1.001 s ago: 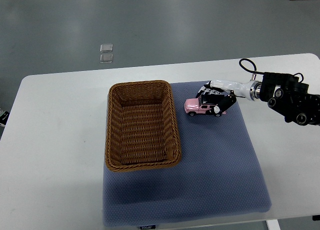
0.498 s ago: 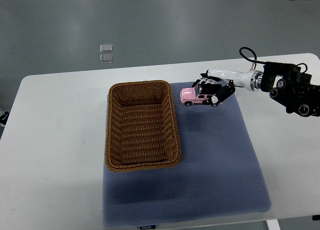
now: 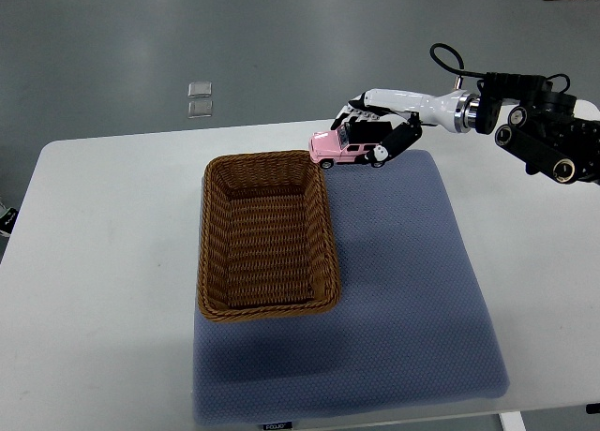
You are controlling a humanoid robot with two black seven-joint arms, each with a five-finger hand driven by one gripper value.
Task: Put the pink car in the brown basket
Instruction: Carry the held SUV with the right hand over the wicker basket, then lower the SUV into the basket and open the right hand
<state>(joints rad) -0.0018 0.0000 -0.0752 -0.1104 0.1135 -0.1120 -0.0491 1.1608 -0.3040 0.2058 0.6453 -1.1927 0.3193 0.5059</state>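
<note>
My right hand (image 3: 367, 136) comes in from the right edge and is shut on the pink toy car (image 3: 334, 149). It holds the car in the air, just past the far right corner of the brown wicker basket (image 3: 217, 262). The basket is rectangular and holds nothing. It stands on the left part of a blue mat (image 3: 412, 290). The left arm does not show.
The white table (image 3: 103, 262) carries the mat and basket. The right arm's dark wrist and cable (image 3: 534, 136) hang over the table's far right corner. Two small clear squares (image 3: 199, 99) lie on the grey floor beyond the table.
My right hand has lifted the pink car off the mat and carried it up and to the left, from the mat's far middle to the basket's far right corner.
</note>
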